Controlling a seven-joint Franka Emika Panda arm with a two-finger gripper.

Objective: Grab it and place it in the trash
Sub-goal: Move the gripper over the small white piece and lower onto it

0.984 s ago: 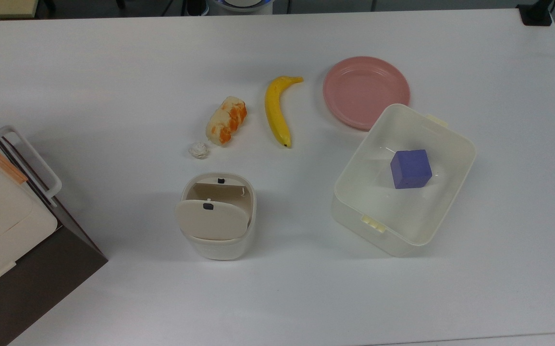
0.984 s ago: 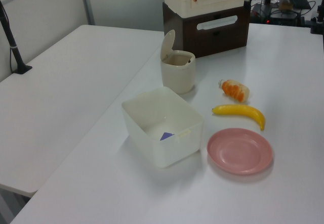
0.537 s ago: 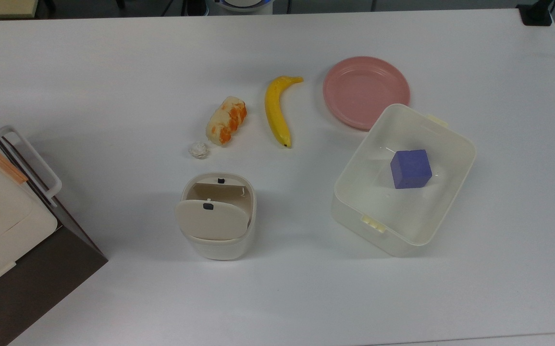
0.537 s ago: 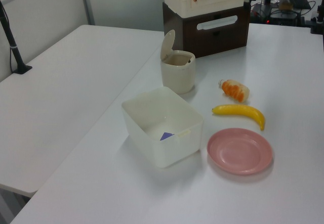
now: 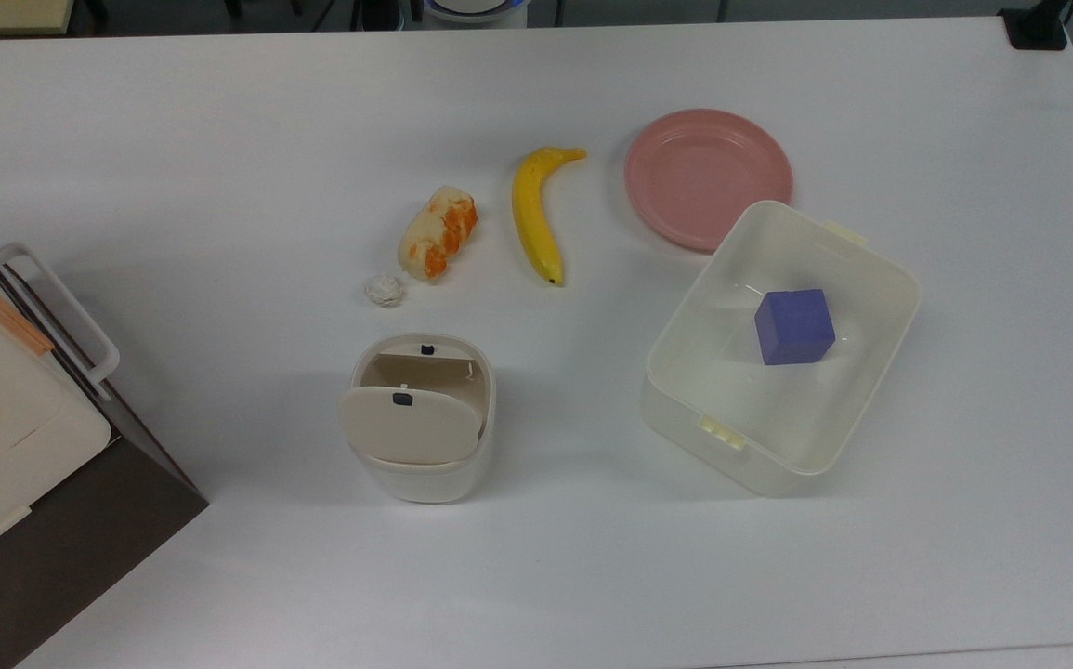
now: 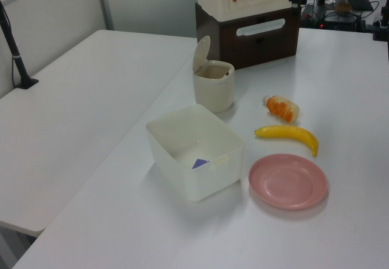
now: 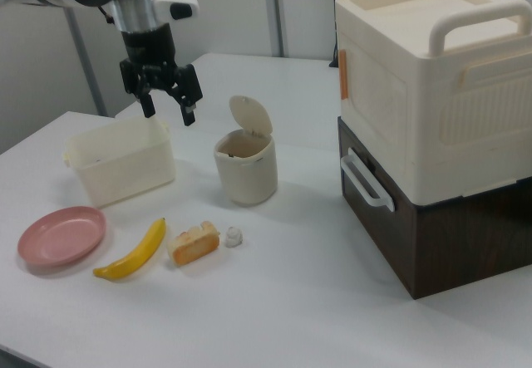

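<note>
The tiny crumpled white paper ball (image 5: pixel 385 290) (image 7: pixel 233 236) lies on the white table (image 5: pixel 220 139), just beside the white-and-orange food piece (image 5: pixel 438 232) (image 7: pixel 193 243). The trash (image 5: pixel 418 418) (image 6: pixel 213 84) (image 7: pixel 246 164), a small cream bin, stands close to the ball with its beige lid tipped up and its mouth open. In the right view my gripper (image 7: pixel 169 112) hangs open and empty in the air, above the table between the translucent tub (image 7: pixel 120 160) and the bin, well away from the ball.
A banana (image 5: pixel 536 216), a pink plate (image 5: pixel 708 177) and the tub (image 5: pixel 880 372) holding a blue cube (image 5: pixel 793 325) lie to the top view's right. A brown cabinet with a cream box (image 7: pixel 440 127) on it stands at the top view's left edge.
</note>
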